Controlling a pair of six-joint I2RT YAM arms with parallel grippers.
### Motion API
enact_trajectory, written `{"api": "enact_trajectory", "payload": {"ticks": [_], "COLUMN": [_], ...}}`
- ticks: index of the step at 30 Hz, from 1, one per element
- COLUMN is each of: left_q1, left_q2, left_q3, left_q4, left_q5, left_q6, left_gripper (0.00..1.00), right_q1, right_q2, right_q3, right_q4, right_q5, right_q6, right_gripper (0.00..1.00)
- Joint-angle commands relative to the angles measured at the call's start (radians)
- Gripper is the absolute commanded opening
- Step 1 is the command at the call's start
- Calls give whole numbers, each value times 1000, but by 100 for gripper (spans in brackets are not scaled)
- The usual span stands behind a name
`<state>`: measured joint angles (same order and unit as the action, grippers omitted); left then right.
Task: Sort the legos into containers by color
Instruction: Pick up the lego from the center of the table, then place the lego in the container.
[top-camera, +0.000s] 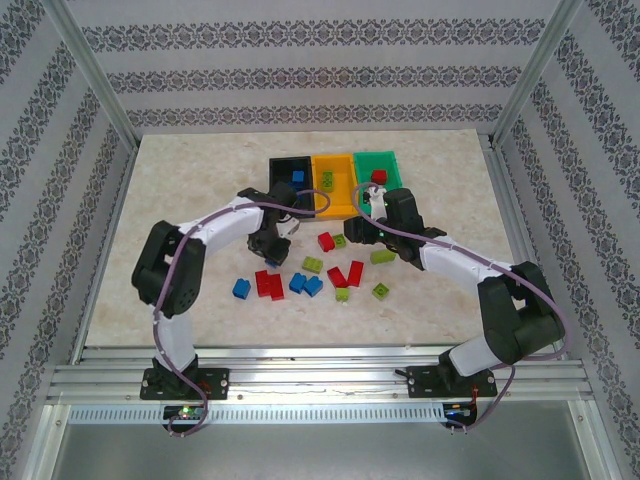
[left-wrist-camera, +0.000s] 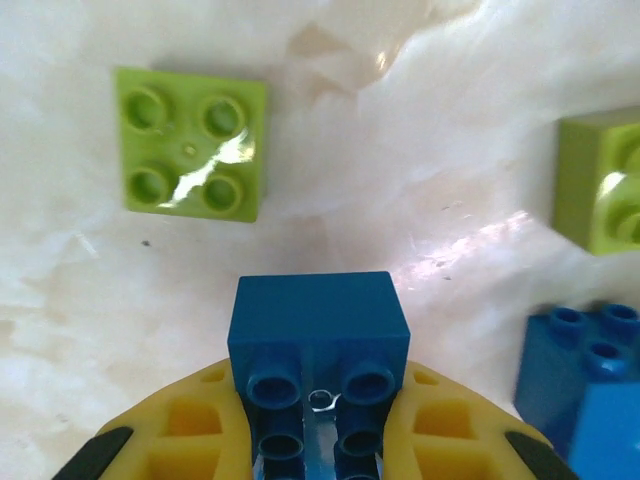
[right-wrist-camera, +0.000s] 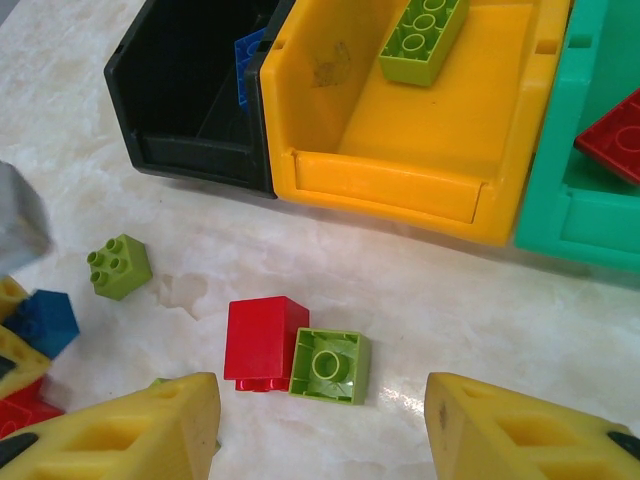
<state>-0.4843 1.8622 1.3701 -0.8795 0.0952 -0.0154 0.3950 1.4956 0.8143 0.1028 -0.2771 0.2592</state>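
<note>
- At the left gripper (left-wrist-camera: 318, 410), the jaws clamp a blue brick (left-wrist-camera: 318, 315); I judge it bound for the black bin (top-camera: 283, 165) at 12 o'clock, where another blue piece (top-camera: 297, 176) sits.
- My right gripper (right-wrist-camera: 320, 425) hangs partly open and empty above a red brick (right-wrist-camera: 260, 340) touching a lime brick (right-wrist-camera: 330, 365), ready for either.

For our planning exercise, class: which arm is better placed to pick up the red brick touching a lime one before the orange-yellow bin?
Right. The right fingers are open with the red brick just ahead between them; the left fingers are shut on a blue brick.
</note>
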Motion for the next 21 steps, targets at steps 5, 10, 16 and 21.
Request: {"api": "enact_trajectory", "payload": {"ticks": [5,10,16,21], "left_q1": [51,100,149,158], "left_q2": [-140,-141,-41,74], "left_q3": [-46,-22,124,343], "left_q4": [142,202,185,110], "left_q5": [77,180,273,212], "left_q6": [-63,-122,-176,-167], "left_gripper": [0,0,0,0], "right_q1": [10,10,10,11], "right_q2": [-11,-25,-41,-50], "right_q3": [-12,-18,-23,-27], "right_q4": [23,22,26,32], "right_q5": [-1,7,3,-7], "right_q6": [-3,-6,-5,3], "right_gripper": [57,57,57,57]}}
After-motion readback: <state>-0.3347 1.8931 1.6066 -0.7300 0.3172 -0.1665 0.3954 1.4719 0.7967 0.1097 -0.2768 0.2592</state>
